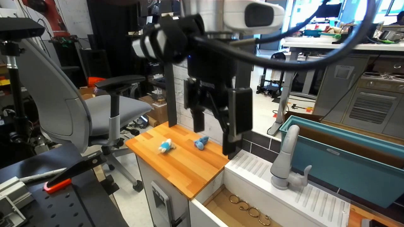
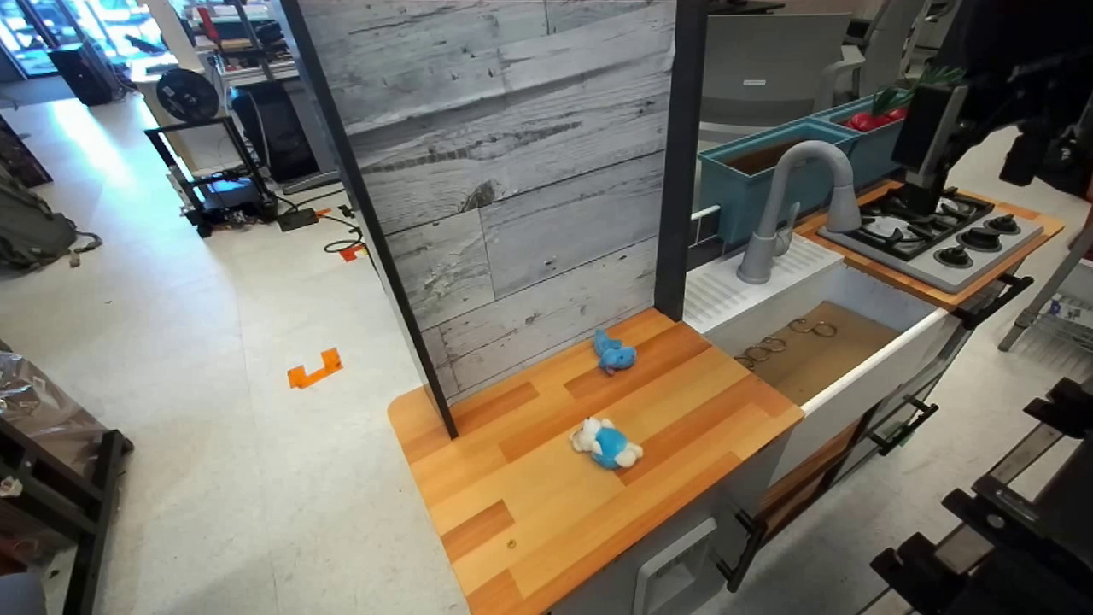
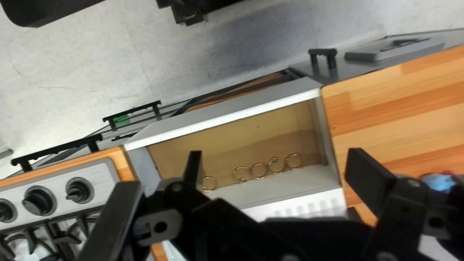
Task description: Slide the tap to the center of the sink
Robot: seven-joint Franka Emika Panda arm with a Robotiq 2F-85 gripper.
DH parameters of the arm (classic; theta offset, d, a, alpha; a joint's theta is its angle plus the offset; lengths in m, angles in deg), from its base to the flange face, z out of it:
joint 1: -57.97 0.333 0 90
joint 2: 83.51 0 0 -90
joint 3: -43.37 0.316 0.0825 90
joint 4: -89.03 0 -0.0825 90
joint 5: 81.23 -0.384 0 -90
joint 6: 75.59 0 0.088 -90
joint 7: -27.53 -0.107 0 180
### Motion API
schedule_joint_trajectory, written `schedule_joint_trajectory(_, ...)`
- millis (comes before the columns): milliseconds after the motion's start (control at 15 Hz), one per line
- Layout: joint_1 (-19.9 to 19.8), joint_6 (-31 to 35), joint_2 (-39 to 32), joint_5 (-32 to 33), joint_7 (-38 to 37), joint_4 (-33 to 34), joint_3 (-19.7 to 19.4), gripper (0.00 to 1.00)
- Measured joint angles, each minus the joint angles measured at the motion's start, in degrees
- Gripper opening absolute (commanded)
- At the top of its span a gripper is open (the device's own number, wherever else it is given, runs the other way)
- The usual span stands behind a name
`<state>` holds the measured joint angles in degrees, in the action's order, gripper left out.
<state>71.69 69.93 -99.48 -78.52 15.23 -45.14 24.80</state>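
Observation:
The grey tap stands upright on the ribbed white back rim of the sink. In an exterior view the tap shows its gooseneck spout arching toward the stove side, with a small handle at its base. The sink has a brown inside and white walls. My gripper is open and empty, in the air above the sink, apart from the tap. Its finger also shows near the stove in an exterior view. In the wrist view the open gripper frames the sink basin; the tap is hidden there.
Several brass rings lie in the basin. A teal planter stands behind the tap. A stove flanks the sink. On the wooden countertop lie a white-blue toy and a blue toy, beside a grey panel.

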Motion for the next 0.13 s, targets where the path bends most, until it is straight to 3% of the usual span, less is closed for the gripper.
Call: schedule_joint_trajectory(133, -3.2, -5.6, 3.5, -2.0, 2.9, 0.0, 5.4, 1.00)
